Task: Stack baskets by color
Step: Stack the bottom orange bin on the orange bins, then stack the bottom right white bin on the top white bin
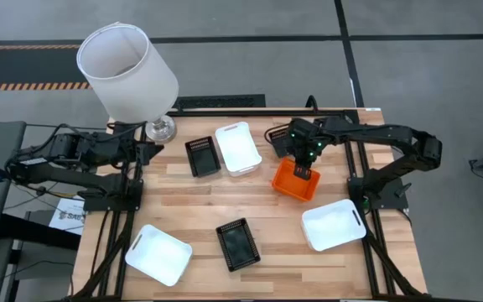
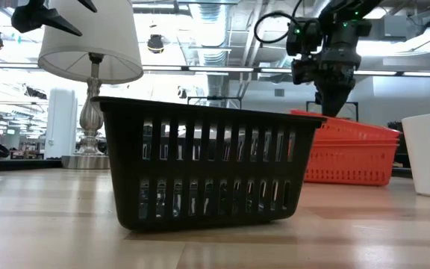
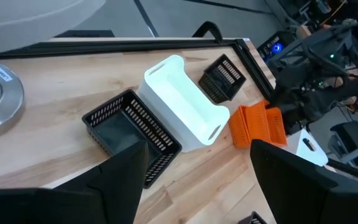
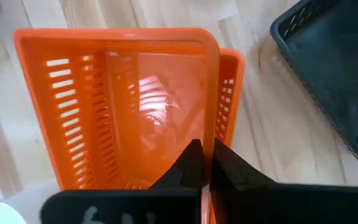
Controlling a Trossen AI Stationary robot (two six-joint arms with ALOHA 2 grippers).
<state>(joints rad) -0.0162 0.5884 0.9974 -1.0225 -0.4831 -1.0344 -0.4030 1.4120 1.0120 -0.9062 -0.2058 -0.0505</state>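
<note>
Two orange baskets (image 1: 293, 181) sit one inside the other at the table's middle right, the upper one (image 4: 123, 106) shifted against the lower (image 4: 230, 93). My right gripper (image 1: 306, 172) stands over them, shut on the upper basket's wall. My left gripper (image 3: 197, 186) hovers open above the table's far left, near the lamp, touching nothing. Loose on the table are white baskets (image 1: 238, 148), (image 1: 158, 253), (image 1: 334, 224) and black baskets (image 1: 202, 157), (image 1: 237, 244). Another black basket (image 3: 224, 78) lies behind the right arm. My right gripper has one side wall of the upper orange basket (image 4: 215, 124) at its rim, one finger inside the basket and one outside. The fingers come from above, pointing steeply down. The basket rests in the lower orange basket, shifted sideways against it.
A lamp with a big white shade (image 1: 128, 63) and a metal foot (image 1: 160, 130) stands at the far left corner. In the low view a black basket (image 2: 200, 164) fills the foreground. Bare wood lies at the table's middle.
</note>
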